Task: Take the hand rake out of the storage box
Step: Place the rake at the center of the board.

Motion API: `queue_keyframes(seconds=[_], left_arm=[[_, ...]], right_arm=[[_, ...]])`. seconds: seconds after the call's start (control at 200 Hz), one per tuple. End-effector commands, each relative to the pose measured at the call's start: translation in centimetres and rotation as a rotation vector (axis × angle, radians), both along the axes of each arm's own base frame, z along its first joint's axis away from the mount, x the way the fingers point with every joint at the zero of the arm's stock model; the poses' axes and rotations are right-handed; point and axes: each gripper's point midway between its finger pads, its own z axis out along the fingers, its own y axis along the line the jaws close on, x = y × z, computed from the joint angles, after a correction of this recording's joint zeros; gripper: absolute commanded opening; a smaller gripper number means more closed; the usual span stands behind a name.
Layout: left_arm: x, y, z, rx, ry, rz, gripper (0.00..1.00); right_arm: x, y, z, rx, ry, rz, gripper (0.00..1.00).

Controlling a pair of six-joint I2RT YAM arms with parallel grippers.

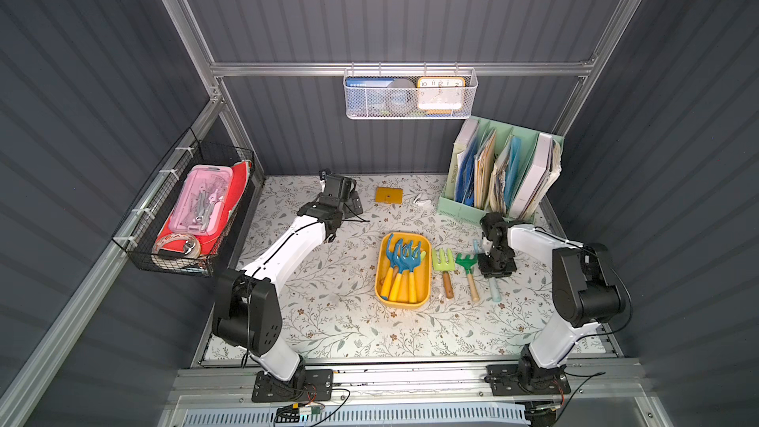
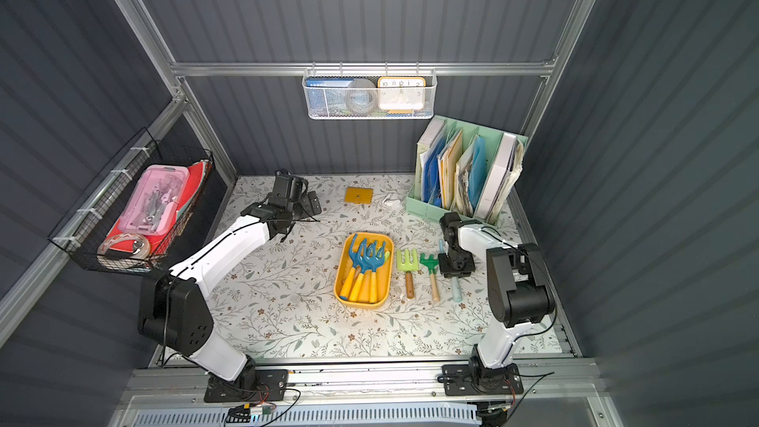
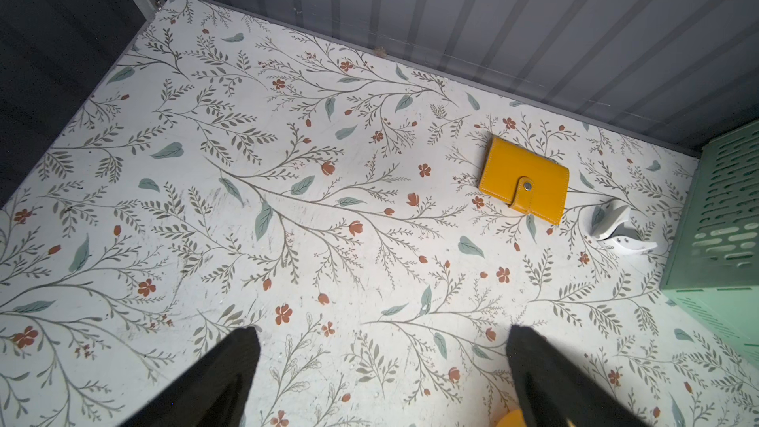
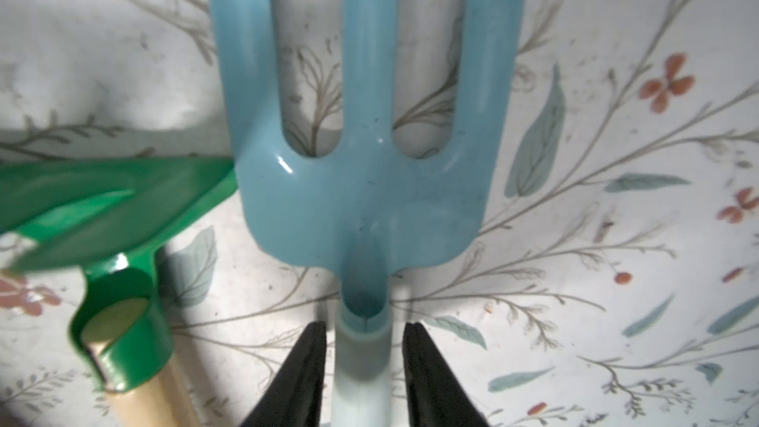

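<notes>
The pale blue hand rake (image 4: pixel 361 207) already lies flat on the worktop (image 1: pixel 328 301), well outside the storage box (image 1: pixel 404 304) and just beside a dark green rake (image 4: pixel 102 207) — so the removal itself looks done. The right gripper (image 4: pixel 365 328) straddles its handle, its 2 fingers slightly apart with a sliver of gap on each side, clamping nothing. What is left, I judge, is only to lift clear. The left gripper (image 3: pixel 382 328) hovers near the back wall — fingers wide apart, empty.

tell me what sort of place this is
Likely a staged garden-shed or storage nook used as a robot cell: grey corrugated walls on an aluminium frame, a mint-green file organiser, and toy garden tools in a yellow storage box.
</notes>
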Motion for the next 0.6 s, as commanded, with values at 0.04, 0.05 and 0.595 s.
queue_keyframes(seconds=[0.04,0.05,0.595], left_arm=[[-0.1,-0.7,-0.1,0.009,0.013,-0.045,1.00],[-0.2,-0.7,-0.2,0.009,0.014,-0.046,1.00],[-1.7,-7.3,-1.4,0.019,0.037,-0.153,0.97]], right_arm=[[0.6,0.2,1.7,0.022,-0.076,-0.027,0.40],[0.6,0.2,1.8,0.024,-0.080,-0.028,0.40],[3.5,1.9,10.9,0.129,-0.457,-0.062,0.46]])
